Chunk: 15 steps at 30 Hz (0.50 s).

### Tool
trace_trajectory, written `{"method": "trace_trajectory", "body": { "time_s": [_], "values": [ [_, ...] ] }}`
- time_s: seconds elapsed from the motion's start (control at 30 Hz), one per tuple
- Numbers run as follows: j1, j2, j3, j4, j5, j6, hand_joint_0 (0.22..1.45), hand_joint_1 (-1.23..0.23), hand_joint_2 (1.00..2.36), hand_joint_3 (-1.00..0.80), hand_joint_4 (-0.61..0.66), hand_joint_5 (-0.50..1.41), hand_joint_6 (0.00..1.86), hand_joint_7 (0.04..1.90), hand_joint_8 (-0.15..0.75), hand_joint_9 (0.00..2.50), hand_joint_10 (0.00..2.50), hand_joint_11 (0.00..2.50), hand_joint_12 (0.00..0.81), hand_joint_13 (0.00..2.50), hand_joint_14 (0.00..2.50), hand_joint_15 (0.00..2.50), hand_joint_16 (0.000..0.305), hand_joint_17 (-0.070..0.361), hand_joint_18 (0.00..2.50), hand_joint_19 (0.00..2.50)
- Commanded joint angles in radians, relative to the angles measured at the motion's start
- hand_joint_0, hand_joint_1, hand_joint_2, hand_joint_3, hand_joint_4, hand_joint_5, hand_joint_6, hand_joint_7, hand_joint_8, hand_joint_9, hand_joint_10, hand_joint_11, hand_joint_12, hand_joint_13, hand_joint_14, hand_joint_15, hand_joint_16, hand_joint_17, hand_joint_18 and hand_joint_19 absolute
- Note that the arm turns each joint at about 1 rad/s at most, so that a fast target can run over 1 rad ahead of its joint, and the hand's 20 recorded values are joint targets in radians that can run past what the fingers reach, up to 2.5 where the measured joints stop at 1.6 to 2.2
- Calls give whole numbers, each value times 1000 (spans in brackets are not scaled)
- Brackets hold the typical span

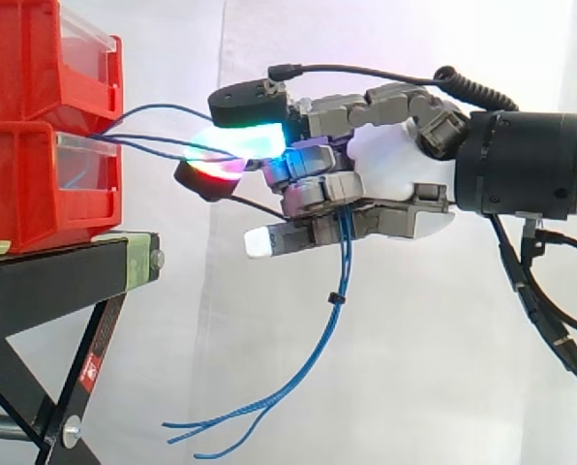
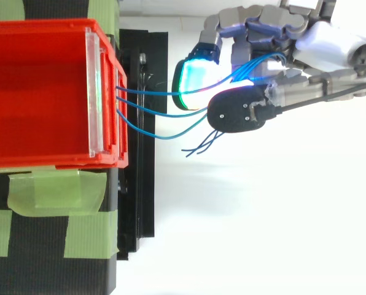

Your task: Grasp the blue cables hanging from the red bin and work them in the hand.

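Observation:
Several thin blue cables run from the front of the red bins to my hand. They pass between the curled fingers, then drop below the palm as a bundle with loose ends splayed near the bottom. From above, the cables leave the lower red bin and reach the hand. A green-glowing pad and a dark fingertip close around them. The hand is shut on the cables, a little to the right of the bins.
The red bins are stacked on a black stand with a crossed leg frame. Green tape marks the stand's top. A white curtain fills the background. Free room lies below and to the right of the hand.

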Motion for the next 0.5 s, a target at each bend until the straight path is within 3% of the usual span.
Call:
{"method": "trace_trajectory", "body": {
  "time_s": [0.0, 0.17, 0.47],
  "values": [
    [0, 1, 0, 1, -3, 4, 1091, -722, 1281, 404, 184, -59, 715, 1181, 477, 210, 2500, 2500, 540, 689, 2500, 1761, 47, 105, 825, 408],
    [-2, 1, 1, 4, -6, 5, 1130, -720, 1251, 409, 162, -62, 724, 1176, 467, 204, 2500, 2500, 543, 683, 2500, 1770, 45, 102, 761, 367],
    [-2, 1, 1, 9, -7, 4, 1263, -717, 1095, 487, 98, -32, 723, 1176, 446, 198, 2500, 2500, 476, 591, 2500, 1921, 46, 103, 611, 328]
  ]
}}
